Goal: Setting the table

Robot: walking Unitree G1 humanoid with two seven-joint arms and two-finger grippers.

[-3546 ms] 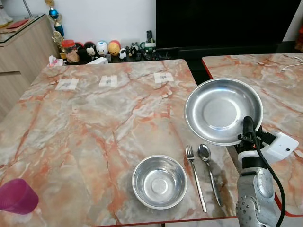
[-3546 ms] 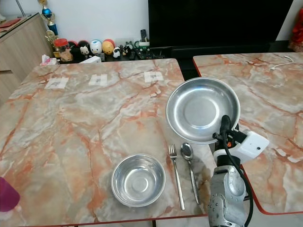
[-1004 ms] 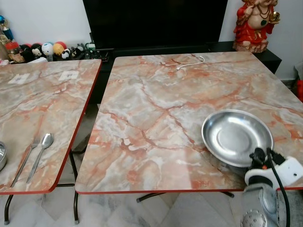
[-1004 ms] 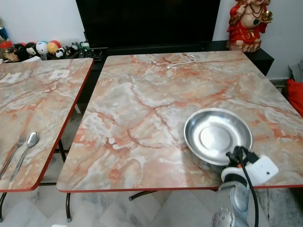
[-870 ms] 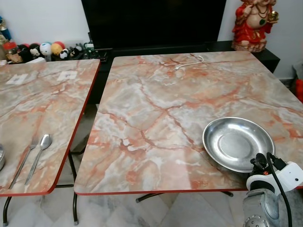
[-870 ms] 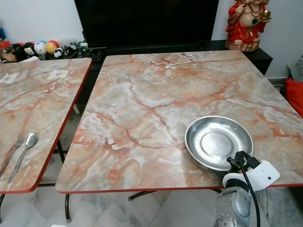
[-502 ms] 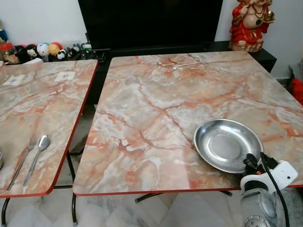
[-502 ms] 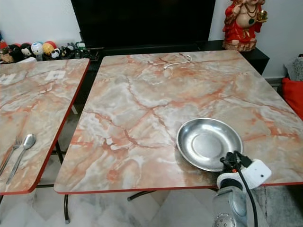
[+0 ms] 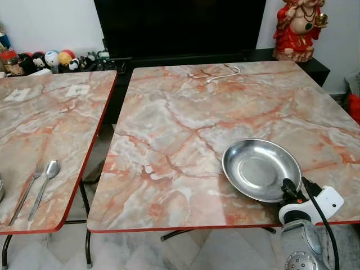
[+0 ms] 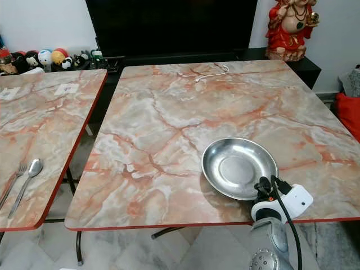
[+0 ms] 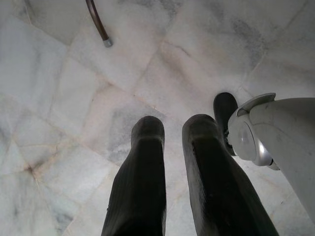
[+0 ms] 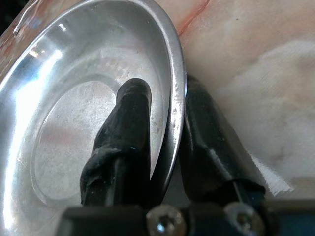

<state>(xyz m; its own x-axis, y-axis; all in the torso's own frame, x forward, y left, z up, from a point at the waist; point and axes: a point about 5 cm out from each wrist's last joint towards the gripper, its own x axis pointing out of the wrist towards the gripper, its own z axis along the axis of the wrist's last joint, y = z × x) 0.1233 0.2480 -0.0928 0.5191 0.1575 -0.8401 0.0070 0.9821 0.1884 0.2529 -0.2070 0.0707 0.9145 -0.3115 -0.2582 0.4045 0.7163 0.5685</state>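
A round steel plate (image 9: 261,170) is low over the right marble table (image 9: 180,124), near its front right edge, and I cannot tell whether it touches the top. My right gripper (image 9: 288,189) is shut on the plate's near rim. In the right wrist view one finger (image 12: 130,113) lies inside the plate (image 12: 74,113) and the other is under the rim. A fork (image 9: 25,188) and a spoon (image 9: 45,181) lie side by side on the left table (image 9: 50,124). My left gripper (image 11: 173,125) hangs idle over the marble floor.
A gap (image 9: 97,163) with floor below separates the two tables. A white cable (image 9: 222,72) lies at the right table's far edge. A red statue (image 9: 295,25) and a dark TV (image 9: 180,25) stand behind. Small figurines (image 9: 50,59) line the far left.
The plate has sunk a little and moved left along the right table's front edge, held by my right gripper. The camera shifted slightly.
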